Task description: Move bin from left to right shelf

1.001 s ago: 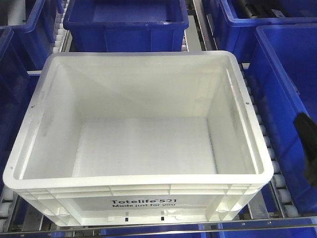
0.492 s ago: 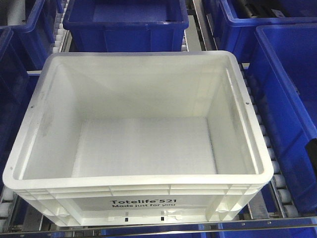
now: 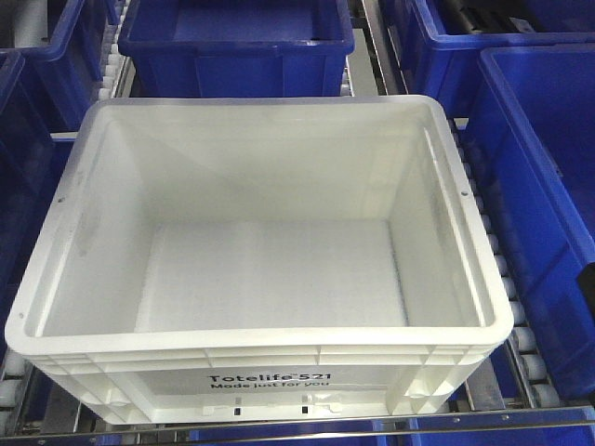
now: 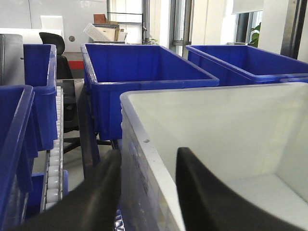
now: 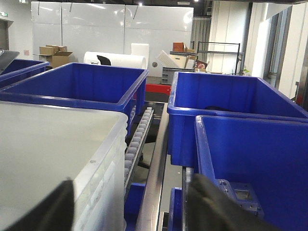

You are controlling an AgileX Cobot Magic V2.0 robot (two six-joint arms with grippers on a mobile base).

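Observation:
The white bin (image 3: 270, 167) stands empty on a roller shelf, its "Totelife 521" print facing the front view. In the left wrist view my left gripper (image 4: 149, 154) is open and straddles the bin's (image 4: 231, 125) left rim, with one black finger (image 4: 103, 183) outside the wall and the other inside. My right gripper (image 5: 132, 190) is open wide. One of its fingers (image 5: 60, 202) is outside the bin's (image 5: 48, 149) right wall and the other (image 5: 207, 197) is by the neighbouring blue bin's rim. Neither gripper touches the walls as far as I can see.
Dark blue bins surround the white one: behind (image 3: 237, 42), right (image 3: 539, 167) and left (image 3: 19, 167). White rollers (image 3: 507, 269) and a metal rail (image 5: 156, 183) run in the gap on the right. A dark sliver (image 3: 589, 279) shows at the front view's right edge.
In the front view the dark shape at the right edge has shrunk from a large patch to a thin sliver, sliding out of frame. The bin has not moved.

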